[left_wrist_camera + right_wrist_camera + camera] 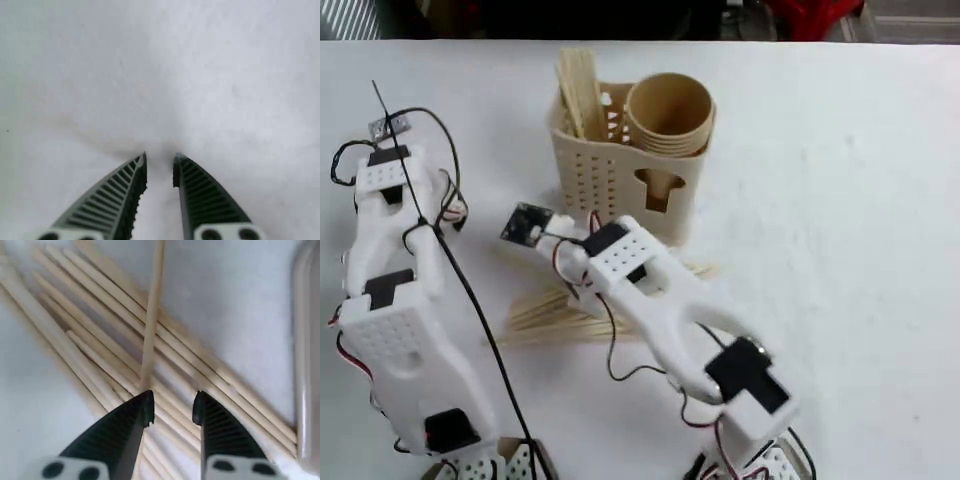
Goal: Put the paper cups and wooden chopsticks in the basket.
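A cream perforated basket (pixel 620 175) stands at the back middle of the table, holding a stack of paper cups (pixel 668 112) and several upright wooden chopsticks (pixel 580 90). More wooden chopsticks (pixel 560 318) lie in a loose pile on the table in front of the basket. My right gripper (pixel 173 401) hangs open just above this pile (pixel 100 330). One chopstick (pixel 152 315) lies across the others, its end at one fingertip. My left gripper (pixel 160 159) is open a little over bare table, with nothing between its fingers.
The left arm (pixel 395 300) stands along the table's left side with black cables (pixel 470 290) trailing from it. The right arm (pixel 660 300) stretches over the pile. The basket's wall (pixel 306 365) is close beside the right gripper. Bare white table lies to the right.
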`<state>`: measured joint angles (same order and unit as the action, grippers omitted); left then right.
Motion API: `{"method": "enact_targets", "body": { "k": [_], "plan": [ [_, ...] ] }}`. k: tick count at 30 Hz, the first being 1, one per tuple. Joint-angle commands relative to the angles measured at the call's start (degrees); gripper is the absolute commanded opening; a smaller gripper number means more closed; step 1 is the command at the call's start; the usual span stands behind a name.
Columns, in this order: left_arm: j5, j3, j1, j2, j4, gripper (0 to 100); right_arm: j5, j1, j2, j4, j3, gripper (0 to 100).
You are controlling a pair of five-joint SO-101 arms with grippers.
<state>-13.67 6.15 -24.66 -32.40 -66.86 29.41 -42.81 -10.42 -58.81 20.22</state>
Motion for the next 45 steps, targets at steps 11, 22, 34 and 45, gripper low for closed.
{"method": "enact_targets", "body": {
  "k": [11,22,34,45],
  "plan": [
    [-0.4,2.3,-0.5,0.2,0.7,11,0.3,0.0,-4.1,2.1,-0.5,12.2],
    [-0.4,2.4,-0.5,0.2,0.7,11,-1.0,-2.5,11.6,2.6,6.7,13.9],
    [-0.4,2.3,-0.6,0.2,0.6,11,-1.0,-3.1,6.4,7.4,10.4,9.9],
    [-0.4,2.3,-0.5,0.2,0.6,11,-1.6,-2.8,11.7,5.7,10.7,1.6]
  ]
}}
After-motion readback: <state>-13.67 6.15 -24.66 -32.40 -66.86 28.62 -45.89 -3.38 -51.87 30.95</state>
